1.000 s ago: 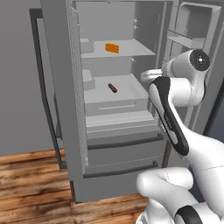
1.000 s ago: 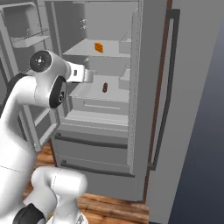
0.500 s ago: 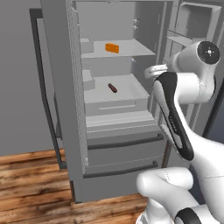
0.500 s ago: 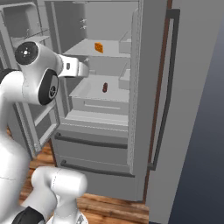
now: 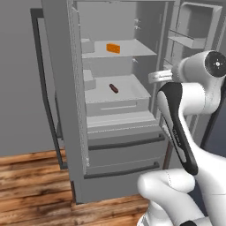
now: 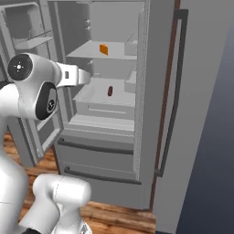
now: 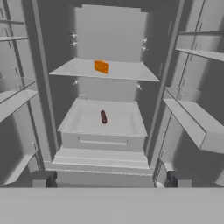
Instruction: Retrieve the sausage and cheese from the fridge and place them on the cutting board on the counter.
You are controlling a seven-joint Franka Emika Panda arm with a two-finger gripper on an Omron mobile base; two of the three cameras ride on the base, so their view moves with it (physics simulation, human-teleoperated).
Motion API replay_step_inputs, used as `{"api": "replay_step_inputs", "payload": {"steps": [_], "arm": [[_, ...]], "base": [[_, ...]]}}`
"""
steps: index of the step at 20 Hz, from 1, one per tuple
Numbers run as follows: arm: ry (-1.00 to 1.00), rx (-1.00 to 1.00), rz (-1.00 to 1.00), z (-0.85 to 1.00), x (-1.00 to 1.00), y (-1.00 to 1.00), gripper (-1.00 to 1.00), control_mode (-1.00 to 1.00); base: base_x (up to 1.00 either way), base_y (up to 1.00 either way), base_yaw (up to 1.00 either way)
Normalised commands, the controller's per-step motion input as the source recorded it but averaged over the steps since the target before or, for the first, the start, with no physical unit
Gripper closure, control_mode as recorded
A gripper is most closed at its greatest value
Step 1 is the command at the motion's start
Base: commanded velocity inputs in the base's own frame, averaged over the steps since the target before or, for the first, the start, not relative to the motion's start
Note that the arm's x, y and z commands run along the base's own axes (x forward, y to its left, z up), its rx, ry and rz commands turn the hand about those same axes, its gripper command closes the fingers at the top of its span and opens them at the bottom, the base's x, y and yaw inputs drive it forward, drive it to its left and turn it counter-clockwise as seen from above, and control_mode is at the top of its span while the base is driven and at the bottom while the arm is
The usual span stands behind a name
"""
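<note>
The small dark reddish-brown sausage (image 7: 103, 117), mid-frame on the pale shelf (image 7: 127, 124), looks light, firm and roll-prone; grasp across its middle. The gripper (image 7: 109, 179) is spread wide, empty.

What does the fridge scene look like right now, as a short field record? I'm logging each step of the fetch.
fridge: doors open, interior shelves in sight
cheese: on the upper shelf, untouched
sausage: on the shelf below the cheese, lying apart from the walls
gripper: open, empty, outside the fridge and facing its interior
lower drawers: shut
floor: wood planks in front of the fridge
task progress: neither item picked up yet
</note>
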Motion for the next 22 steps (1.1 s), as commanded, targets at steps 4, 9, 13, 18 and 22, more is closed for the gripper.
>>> {"api": "replay_step_inputs", "payload": {"steps": [4,9,13,18,22], "arm": [[0.00,0.00,0.00,0.00,0.00,0.00,-1.00,1.00],[0.00,0.00,0.00,0.00,0.00,0.00,-1.00,1.00],[0.00,0.00,0.00,0.00,0.00,0.00,-1.00,1.00],[0.00,0.00,0.00,0.00,0.00,0.00,-1.00,1.00],[0.00,0.00,0.00,0.00,0.00,0.00,-1.00,1.00]], "base": [[0.56,0.00,0.02],[0.62,0.00,0.00],[0.67,0.00,0.00],[0.72,0.00,0.00],[0.59,0.00,0.03]]}}
